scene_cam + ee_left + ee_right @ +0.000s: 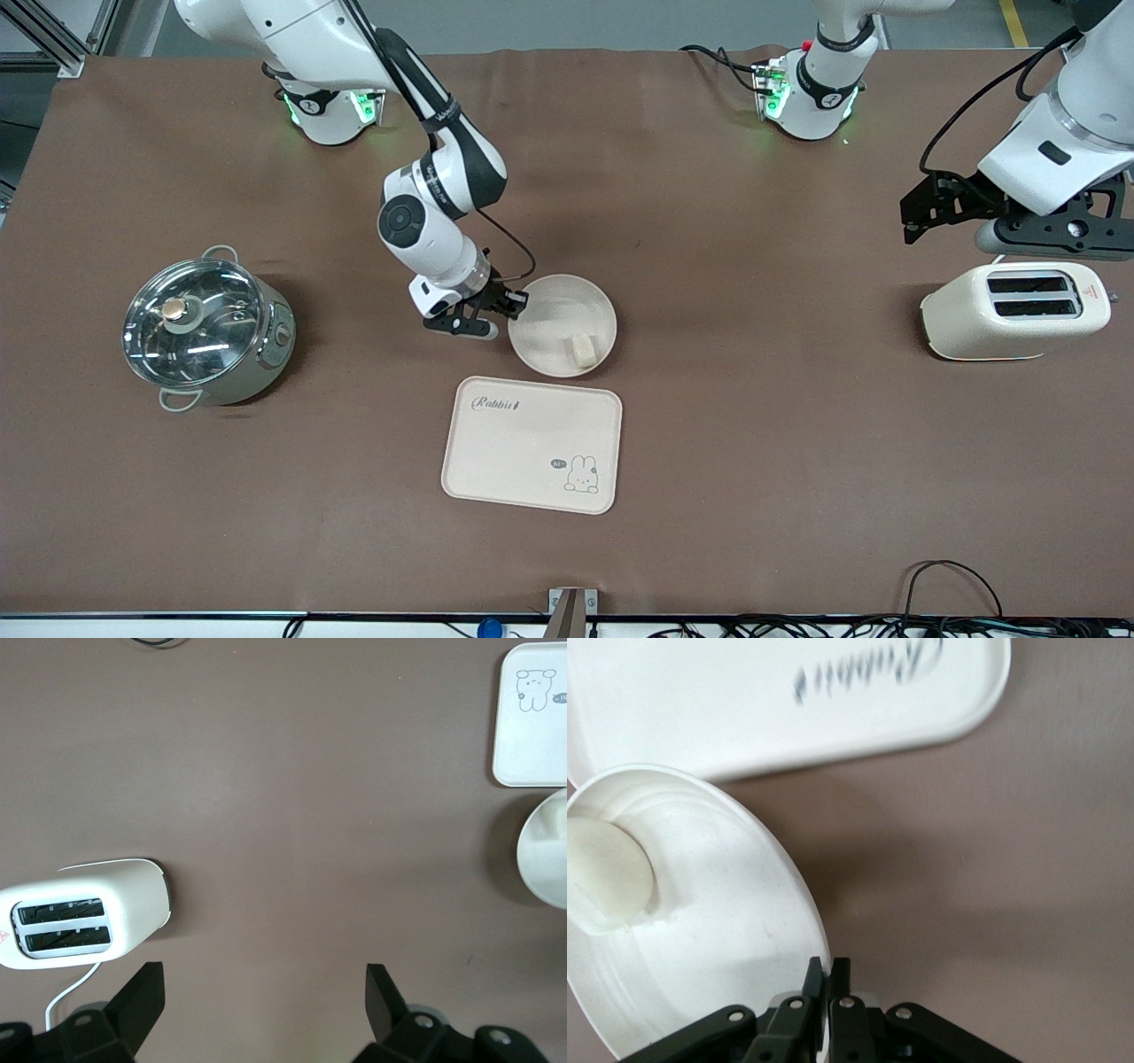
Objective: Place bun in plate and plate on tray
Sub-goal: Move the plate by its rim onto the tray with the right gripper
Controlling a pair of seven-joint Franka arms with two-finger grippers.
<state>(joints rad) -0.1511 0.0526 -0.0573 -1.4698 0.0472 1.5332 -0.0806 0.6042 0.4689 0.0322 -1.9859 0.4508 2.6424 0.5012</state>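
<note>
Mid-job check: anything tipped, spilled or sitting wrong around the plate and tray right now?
Nothing spilled or damaged. The bun lies in the plate, near its edge toward the tray. The right gripper is pinched on the plate's rim; the plate looks slightly tilted. The left gripper waits open over the table beside the toaster.

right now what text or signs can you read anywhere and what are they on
"Rabbit": script lettering on the tray, at its corner nearest the plate.
Small speech bubble beside the rabbit drawing on the tray: too small to read.
Red triangle warning sign on top of the toaster: its symbol is too small to read.
Marks on the arms' casings: too small to read.
No text on the plate, the bun or the pot.
</note>
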